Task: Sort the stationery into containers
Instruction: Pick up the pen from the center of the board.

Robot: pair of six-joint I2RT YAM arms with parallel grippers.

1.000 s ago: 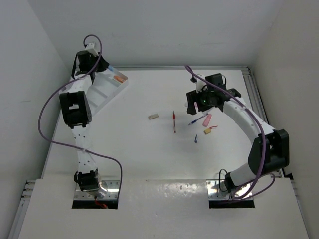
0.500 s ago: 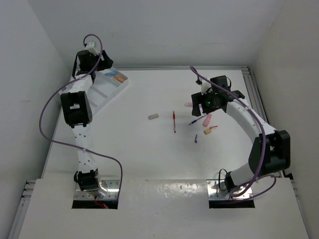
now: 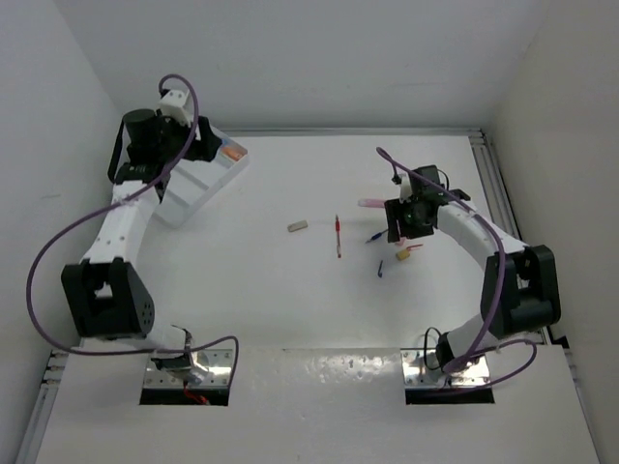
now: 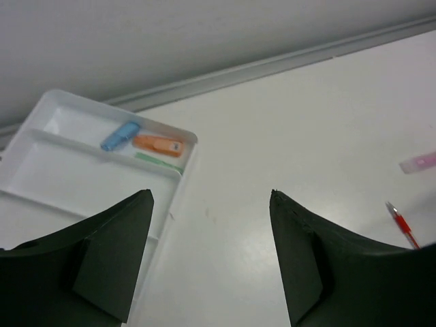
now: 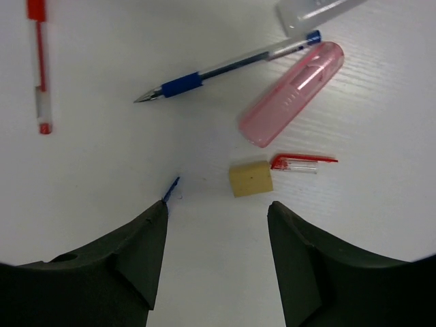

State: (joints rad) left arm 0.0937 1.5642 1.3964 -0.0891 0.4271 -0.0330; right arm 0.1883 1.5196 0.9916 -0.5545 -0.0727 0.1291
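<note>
Left gripper: fingers apart, nothing between them, near the white tray at the table's far-left edge. Blue marker and orange marker lie in a rim-side compartment. Right gripper: fingers apart, nothing held, above the beige eraser, with the pink marker and blue pen beside it. This cluster is well apart from the tray.

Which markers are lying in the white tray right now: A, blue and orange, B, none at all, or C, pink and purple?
A: the left wrist view shows a blue marker and an orange marker lying next to each other in the white tray.
</note>
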